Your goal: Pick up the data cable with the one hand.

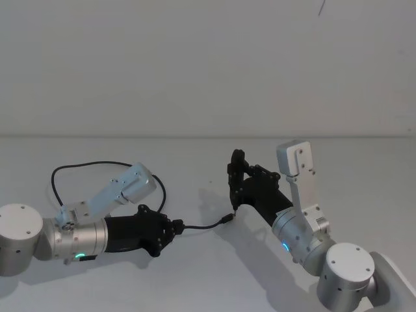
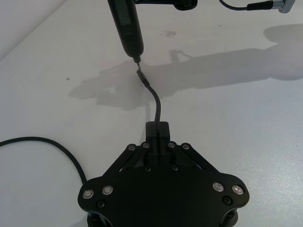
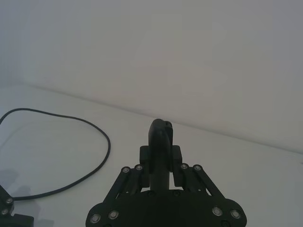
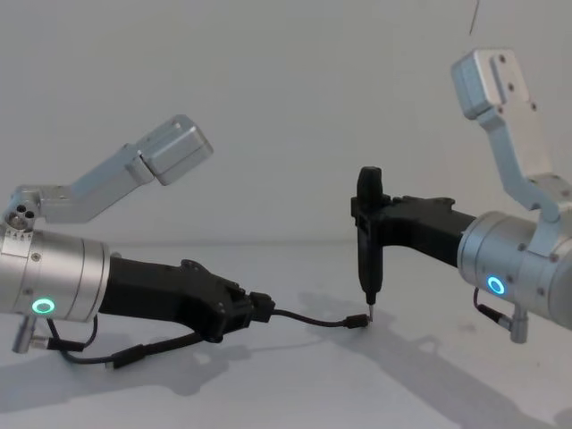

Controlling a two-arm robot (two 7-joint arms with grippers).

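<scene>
My left gripper (image 1: 177, 229) lies low over the white table, shut on the data cable (image 1: 209, 225) near one end. In the left wrist view the data cable (image 2: 156, 101) runs out from between the shut jaws to its small plug (image 2: 142, 75). The rest of the cable (image 1: 97, 164) loops back behind the left arm on the table. In the chest view the plug (image 4: 356, 323) droops to just above the table. My right gripper (image 1: 242, 181) is shut on an upright pen-like tool (image 4: 368, 241), whose metal tip stands right by the plug.
The white table (image 1: 338, 175) runs back to a plain wall. A short black wire (image 4: 89, 354) hangs under the left wrist. The cable's loop (image 3: 97, 130) lies to the side of the right gripper (image 3: 161, 158).
</scene>
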